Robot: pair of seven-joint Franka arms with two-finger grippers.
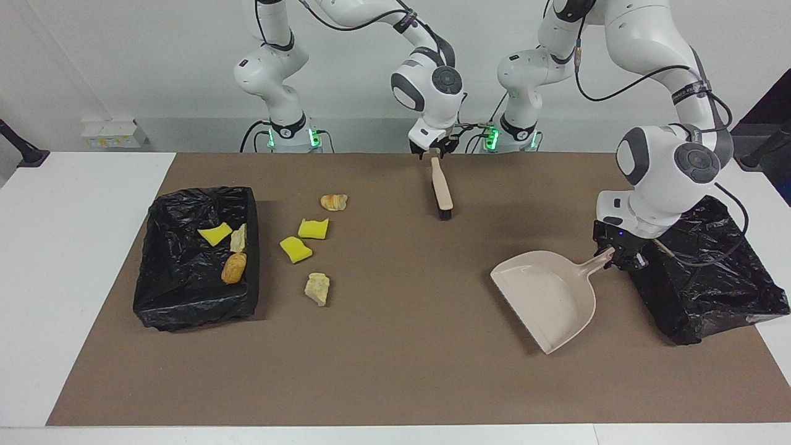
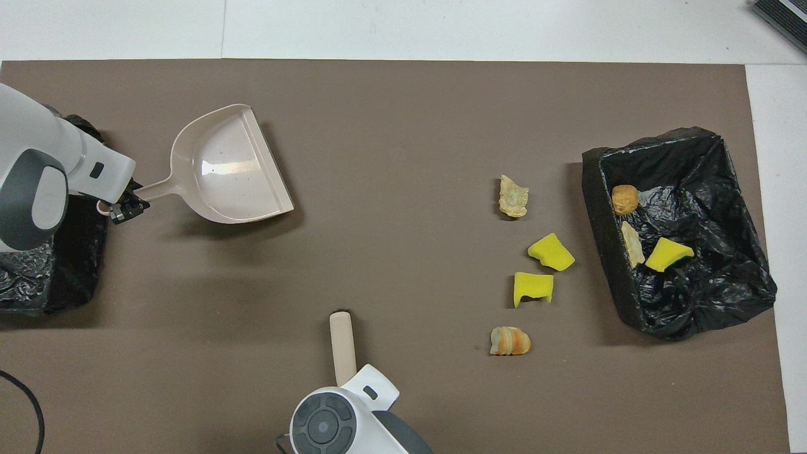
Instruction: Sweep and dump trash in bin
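Several scraps of trash lie on the brown mat beside the bin: an orange-brown lump (image 1: pixel 334 201), two yellow sponge chunks (image 1: pixel 313 228) (image 1: pixel 295 249) and a pale beige lump (image 1: pixel 317 288). Three more scraps (image 1: pixel 233 267) lie inside the black-lined bin (image 1: pixel 185 312) at the right arm's end. My left gripper (image 1: pixel 618 256) is shut on the handle of the beige dustpan (image 1: pixel 547 296), which it holds low over the mat. My right gripper (image 1: pixel 434 153) is closing on the handle end of the brush (image 1: pixel 441 188), which lies on the mat near the robots. In the overhead view the right hand hides its fingers.
A second black-lined bin (image 1: pixel 710 284) stands at the left arm's end, partly under the left arm. The brown mat (image 1: pixel 401 346) covers most of the white table. In the overhead view the brush (image 2: pixel 342 343) points away from the robots, and the dustpan (image 2: pixel 233 170) opens toward the trash.
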